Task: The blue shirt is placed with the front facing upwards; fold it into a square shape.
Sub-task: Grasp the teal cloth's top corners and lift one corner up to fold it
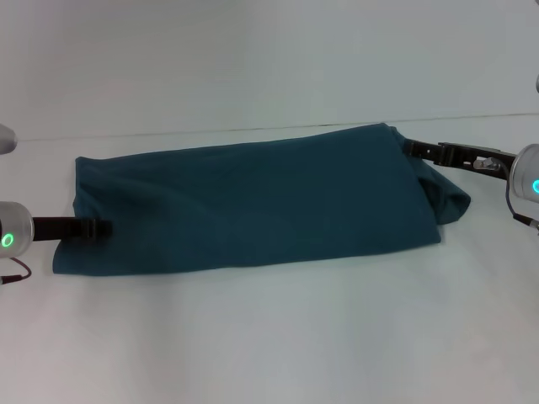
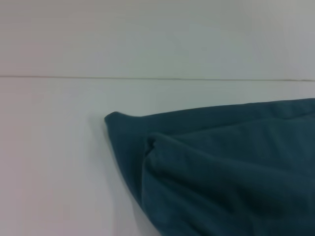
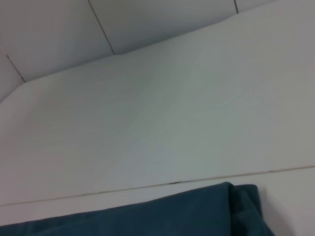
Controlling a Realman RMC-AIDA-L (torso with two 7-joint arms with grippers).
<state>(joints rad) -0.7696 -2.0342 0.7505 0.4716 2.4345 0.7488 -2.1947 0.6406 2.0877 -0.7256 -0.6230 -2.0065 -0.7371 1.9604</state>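
Head view: blue shirt (image 1: 253,202) lies across the white surface (image 1: 269,337) as a long band running left to right, already folded lengthwise; no lettering shows, so the printed front is hidden or turned in; a sleeve or loose corner bulges out at the band's right end.
Left pincer (image 1: 99,228): reaches in low from the left, its dark tip resting over the shirt's left edge near the front corner; whether its fingers are parted or pinching cloth, I cannot tell.
Right pincer (image 1: 414,150): comes in from the right at the far right corner, tip against or under the cloth edge; its state I cannot tell either.
Reason for placement: an arm at each short end suits a band that probably needs its ends brought together to become square; this is a judgement from the layout.
Left wrist view: blue shirt (image 2: 221,162) fills the lower part of the picture; a corner shows stacked layers, one folded edge lying over another, which the head view does not reveal; no fingers appear.
Right wrist view: mostly bare surface (image 3: 162,123) and wall seams; only a strip of blue shirt (image 3: 197,211) with its rounded corner appears; no fingers appear; it shows the cloth folded over at that end, yet adds nothing on grip.
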